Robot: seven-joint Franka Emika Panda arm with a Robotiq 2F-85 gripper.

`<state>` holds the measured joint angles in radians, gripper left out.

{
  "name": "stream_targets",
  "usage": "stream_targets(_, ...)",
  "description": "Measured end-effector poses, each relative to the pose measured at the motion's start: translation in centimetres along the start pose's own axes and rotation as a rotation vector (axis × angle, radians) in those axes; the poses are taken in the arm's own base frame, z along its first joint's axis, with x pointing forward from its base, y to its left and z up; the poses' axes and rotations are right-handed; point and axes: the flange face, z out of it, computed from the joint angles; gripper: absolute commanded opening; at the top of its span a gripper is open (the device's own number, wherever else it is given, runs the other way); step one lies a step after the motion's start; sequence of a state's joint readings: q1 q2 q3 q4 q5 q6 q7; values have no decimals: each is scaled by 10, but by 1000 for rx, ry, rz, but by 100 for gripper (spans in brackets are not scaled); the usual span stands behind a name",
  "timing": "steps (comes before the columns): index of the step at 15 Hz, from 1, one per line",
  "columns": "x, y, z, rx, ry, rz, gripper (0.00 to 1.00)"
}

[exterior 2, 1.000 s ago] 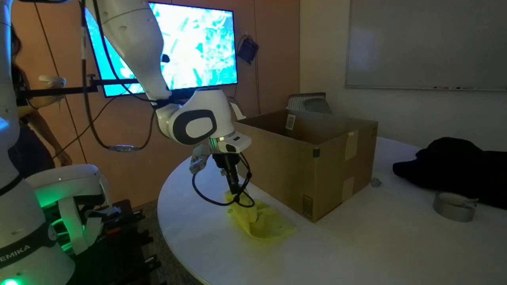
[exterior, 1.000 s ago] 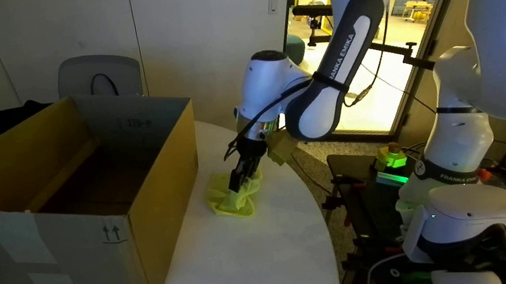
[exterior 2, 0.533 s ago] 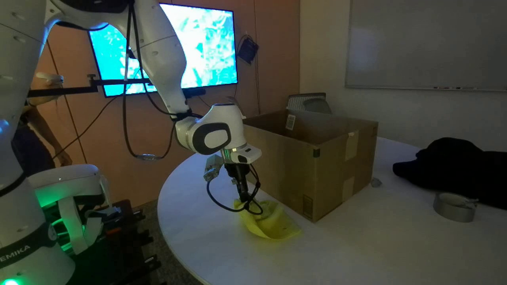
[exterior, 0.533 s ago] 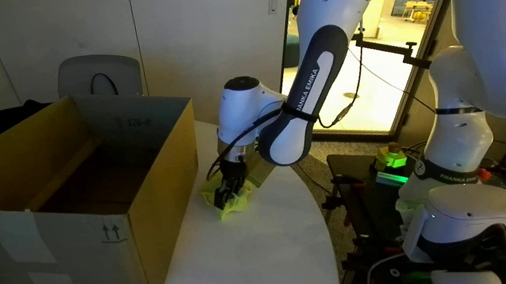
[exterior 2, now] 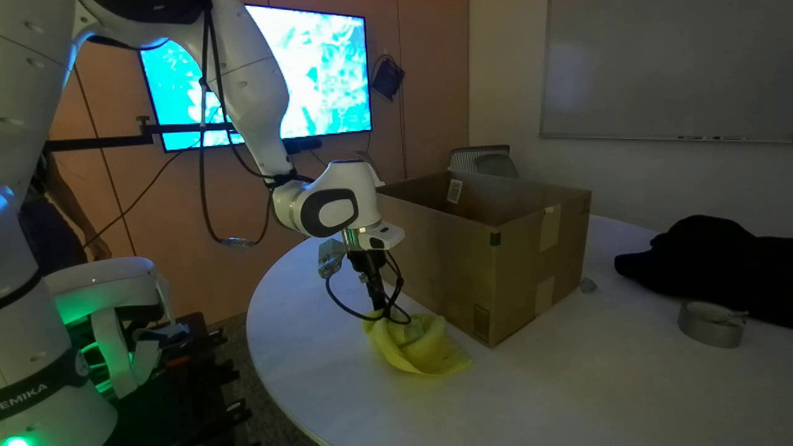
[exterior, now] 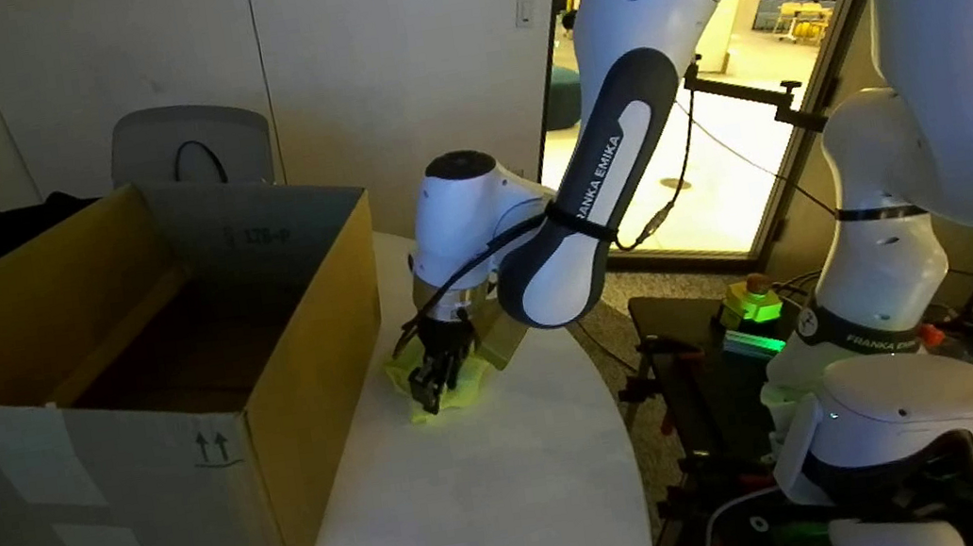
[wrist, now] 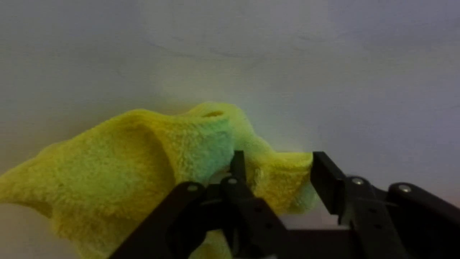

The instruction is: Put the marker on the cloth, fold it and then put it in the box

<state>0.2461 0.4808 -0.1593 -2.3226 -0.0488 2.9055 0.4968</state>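
Shifted toward the brown cardboard box (exterior 2: 471, 266): our black two-fingered hand (wrist: 277, 161)

Its jaws stand parted, the rumpled yellow-green fabric cloth (wrist: 115, 172) below and between them; the marker we cannot see. To keep the fold, we should close low, catching all layers.

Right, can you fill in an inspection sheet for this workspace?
Surface: white table, curved edge.
Box: open-topped, standing on the table.
Cloth: crumpled on the table beside the box.
Marker: nothing seen; the cloth could be hiding it.
Clutter: grey roll, black bundle and small grey lump on the table.
Gripper: open, jaws apart, a fold of the cloth between them.
Cables: black cable looped beside the gripper; contact with the cloth unclear.
Surroundings: lit screen, whiteboard, and a person, only partly visible.
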Motion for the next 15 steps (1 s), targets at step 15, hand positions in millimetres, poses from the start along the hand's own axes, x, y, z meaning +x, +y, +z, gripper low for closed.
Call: stream_targets(15,-40,50,-86,-3,145,-457,100)
